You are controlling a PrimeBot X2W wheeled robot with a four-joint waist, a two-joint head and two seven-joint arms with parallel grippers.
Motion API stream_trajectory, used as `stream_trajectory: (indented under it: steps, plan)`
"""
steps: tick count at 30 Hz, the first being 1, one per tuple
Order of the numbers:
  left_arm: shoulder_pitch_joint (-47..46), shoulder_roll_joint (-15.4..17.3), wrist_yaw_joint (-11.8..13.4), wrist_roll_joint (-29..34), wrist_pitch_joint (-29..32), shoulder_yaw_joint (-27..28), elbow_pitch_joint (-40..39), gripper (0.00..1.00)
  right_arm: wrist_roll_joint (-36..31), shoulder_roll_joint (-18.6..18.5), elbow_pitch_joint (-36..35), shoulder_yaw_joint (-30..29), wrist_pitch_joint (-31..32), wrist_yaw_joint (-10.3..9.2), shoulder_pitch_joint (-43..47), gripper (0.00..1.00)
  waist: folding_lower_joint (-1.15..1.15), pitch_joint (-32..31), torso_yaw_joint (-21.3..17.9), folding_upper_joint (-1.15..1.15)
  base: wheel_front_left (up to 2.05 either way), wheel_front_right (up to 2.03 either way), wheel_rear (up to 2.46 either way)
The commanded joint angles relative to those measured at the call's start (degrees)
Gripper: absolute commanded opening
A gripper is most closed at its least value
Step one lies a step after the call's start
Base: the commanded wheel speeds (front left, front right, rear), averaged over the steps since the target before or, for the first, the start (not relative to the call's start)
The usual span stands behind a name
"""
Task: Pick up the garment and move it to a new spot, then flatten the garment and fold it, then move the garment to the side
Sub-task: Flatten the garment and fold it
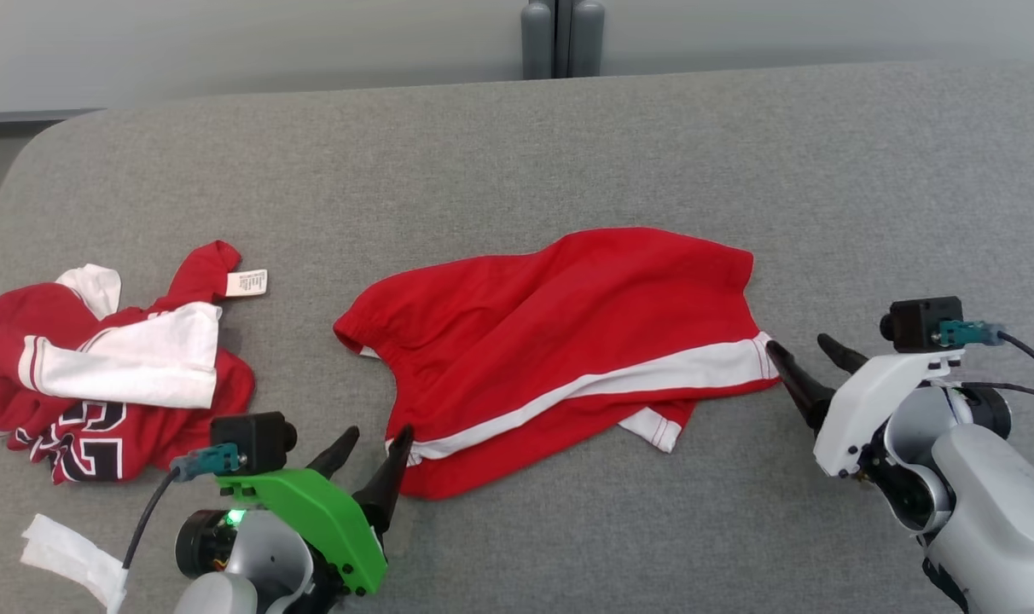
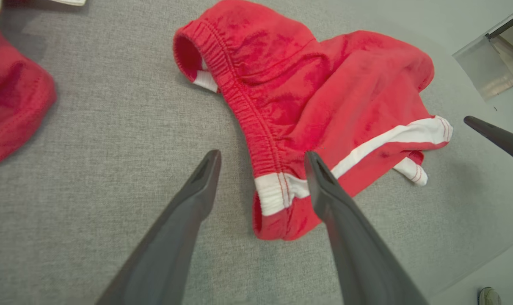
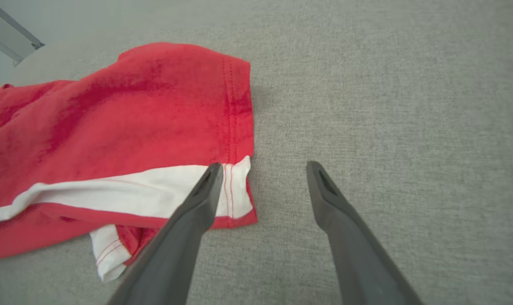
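Shorts (image 1: 560, 341) lay spread mid-frame on the gray surface (image 1: 568, 145). Both hands were released and empty: the left hand (image 1: 379, 431) at their lower-left corner, the right hand (image 1: 797, 341) at their right hem.

I see red shorts (image 1: 568, 315) w/ white side stripe; grey surface (image 1: 739, 153); 2nd garment (image 1: 99, 384) red/white, black lettering.

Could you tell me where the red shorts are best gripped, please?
Probably at the white stripe's ends on the red shorts: the waistband corner from the near left with the left gripper, the hem corner from the right with the right gripper. Both corners lie exposed at the edges.
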Motion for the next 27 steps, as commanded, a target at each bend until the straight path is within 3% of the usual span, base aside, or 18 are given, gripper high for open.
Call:
stream_trajectory:
  steps: [1,6,16,17,18,19,20,21,22,23,24,27]
  plan:
    - [0.2,0.2,0.3,-0.9,1.2,-0.3,-0.5,1.0,1.0,0.0,0.8,1.0,1.0,-0.06,-1.0,1.0,0.0,0.8,0.4,0.0,0.0,0.0,0.0]
    - [0.5,0.7,1.3,-2.0,6.4,-1.1,-0.8,1.0,4.1,0.3,3.1,4.2,3.6,-0.06,-2.9,1.0,0.0,1.5,0.6,0.0,0.0,0.0,0.0]
    - [-1.7,0.1,0.9,-4.9,8.9,-2.1,1.3,1.0,6.9,0.4,6.1,9.1,2.5,-0.06,-5.7,1.0,0.0,2.1,0.0,0.0,0.0,0.0,0.0]
    - [-1.8,0.1,0.8,-5.0,8.9,-2.2,1.7,1.0,7.2,0.4,6.3,9.5,2.4,-0.06,-5.8,0.97,0.0,2.1,0.0,0.0,0.0,0.0,0.0]
    - [-2.0,0.5,0.7,-4.6,8.6,-2.3,2.1,1.0,7.5,0.4,6.6,10.1,2.2,-0.06,-5.9,0.67,0.0,2.1,0.0,0.0,0.0,0.0,0.0]
    - [-2.2,0.6,0.7,-4.4,8.4,-2.4,2.4,1.0,7.8,0.3,6.8,10.5,2.0,-0.06,-6.0,0.51,0.0,2.1,-0.1,0.0,0.0,0.0,0.0]
    - [-2.4,0.5,0.5,-4.6,7.9,-2.5,2.6,0.96,8.2,0.3,6.8,11.1,1.7,-0.06,-6.2,0.33,0.0,2.1,-0.1,0.0,0.0,0.0,0.0]
    - [-2.6,0.3,0.5,-5.0,7.5,-2.6,2.8,0.79,8.4,0.2,6.4,11.8,1.1,-0.06,-6.4,0.14,0.0,2.1,-0.1,0.0,0.0,0.0,0.0]
    - [-2.7,0.2,0.5,-5.2,7.1,-2.7,3.0,0.45,8.8,0.0,6.1,12.4,0.3,-0.06,-6.5,0.0,0.0,2.0,-0.1,0.0,0.0,0.0,0.0]
    - [-2.8,0.3,0.4,-5.1,6.6,-2.8,3.2,0.3,9.2,-0.2,5.8,12.9,-0.3,-0.06,-6.5,0.0,0.0,1.9,-0.1,0.0,0.0,0.0,0.0]
    - [-2.8,0.5,0.3,-5.2,6.3,-2.9,3.4,0.0,9.6,-0.5,5.5,13.5,-1.2,-0.06,-6.6,0.0,0.0,1.8,-0.1,0.0,0.0,0.0,0.0]
    - [-2.7,1.0,0.0,-5.5,5.3,-3.1,3.5,0.0,10.3,-1.1,5.2,14.8,-3.9,-0.06,-7.1,0.0,0.0,1.1,-0.2,0.0,0.0,0.0,0.0]
